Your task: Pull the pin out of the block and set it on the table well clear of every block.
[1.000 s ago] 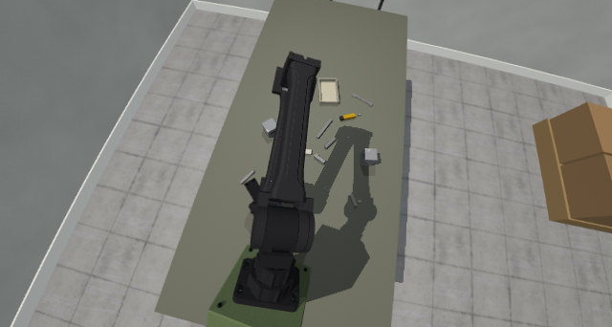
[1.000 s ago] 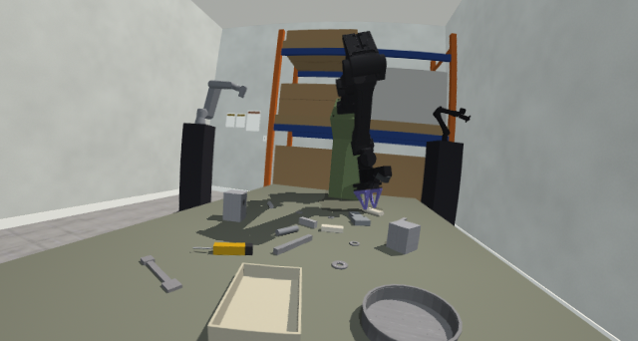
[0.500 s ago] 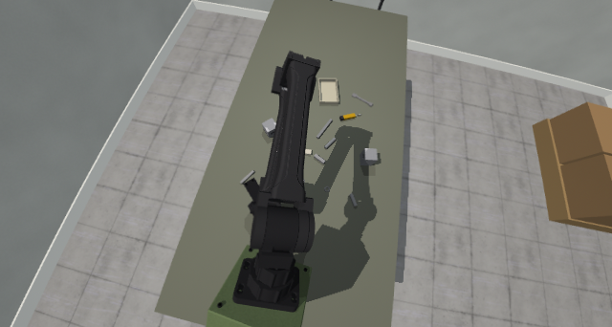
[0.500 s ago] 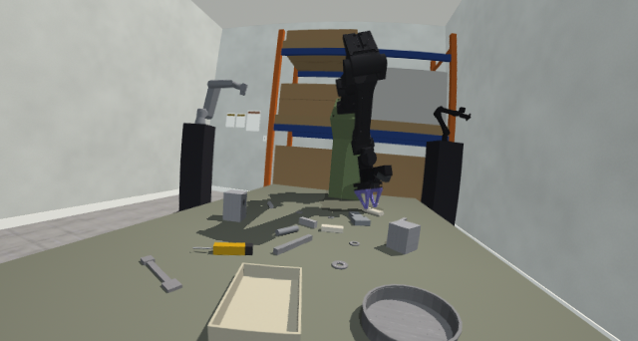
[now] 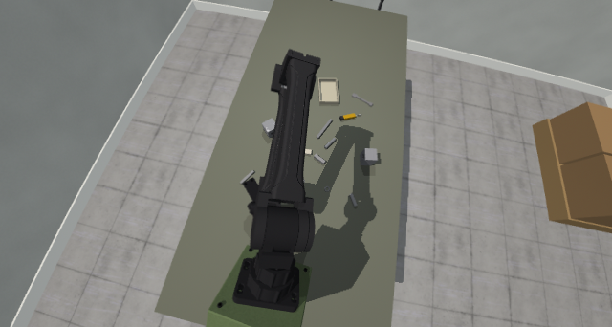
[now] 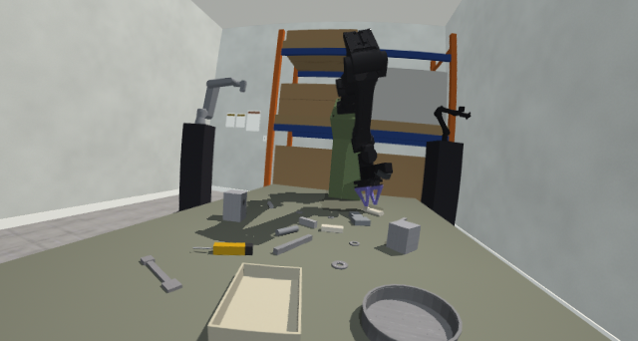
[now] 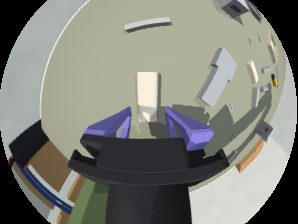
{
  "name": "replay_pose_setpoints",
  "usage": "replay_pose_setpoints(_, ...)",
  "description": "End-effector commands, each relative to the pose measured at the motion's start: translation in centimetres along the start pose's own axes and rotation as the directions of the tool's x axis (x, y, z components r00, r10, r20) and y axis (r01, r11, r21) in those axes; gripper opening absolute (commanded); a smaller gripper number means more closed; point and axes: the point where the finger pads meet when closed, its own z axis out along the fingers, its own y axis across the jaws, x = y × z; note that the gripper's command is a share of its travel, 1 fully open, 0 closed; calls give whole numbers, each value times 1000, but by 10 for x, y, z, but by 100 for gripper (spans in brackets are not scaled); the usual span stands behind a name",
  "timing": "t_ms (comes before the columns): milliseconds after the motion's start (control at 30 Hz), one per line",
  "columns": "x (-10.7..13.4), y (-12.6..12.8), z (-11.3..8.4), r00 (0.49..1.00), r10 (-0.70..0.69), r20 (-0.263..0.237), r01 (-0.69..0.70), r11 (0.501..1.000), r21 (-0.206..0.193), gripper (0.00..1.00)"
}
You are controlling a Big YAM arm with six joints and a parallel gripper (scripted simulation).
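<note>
A grey block [image 5: 270, 125] [image 6: 403, 237] [image 7: 233, 7] stands upright; a small bit sticks up at its top edge in the exterior view, and a dark recess shows on it in the wrist view. Another grey block [image 5: 371, 155] [image 6: 234, 206] [image 7: 263, 131] stands across the table, with a dark opening in one side. Which block holds the pin I cannot tell. My gripper [image 6: 370, 204] [image 7: 148, 110] is part open and points down, away from both blocks. A cream bar [image 6: 375, 211] [image 7: 148, 87] lies below and just beyond the fingertips, not gripped. The arm hides the gripper in the top view.
A stepped grey piece [image 6: 360, 219] [image 7: 217, 77] and a thin grey bar [image 5: 248, 177] [image 7: 147, 24] lie near the gripper. Grey bars, washers, a yellow screwdriver [image 5: 349, 117] [image 6: 231, 248] and a wrench [image 5: 362, 99] [image 6: 160, 274] lie farther out, with a cream tray [image 5: 329, 91] [image 6: 261, 301] and a round dish [image 6: 409, 318].
</note>
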Motion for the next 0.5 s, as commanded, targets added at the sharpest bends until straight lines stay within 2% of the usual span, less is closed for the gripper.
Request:
replay_pose_setpoints(0,-1,12,-27,1000,2,-5,-2,1000,-28,53)
replay_pose_setpoints(133,-3,13,-34,1000,3,-5,-3,1000,-29,53)
replay_pose_setpoints(467,-3,13,-35,1000,3,-5,-3,1000,-29,53)
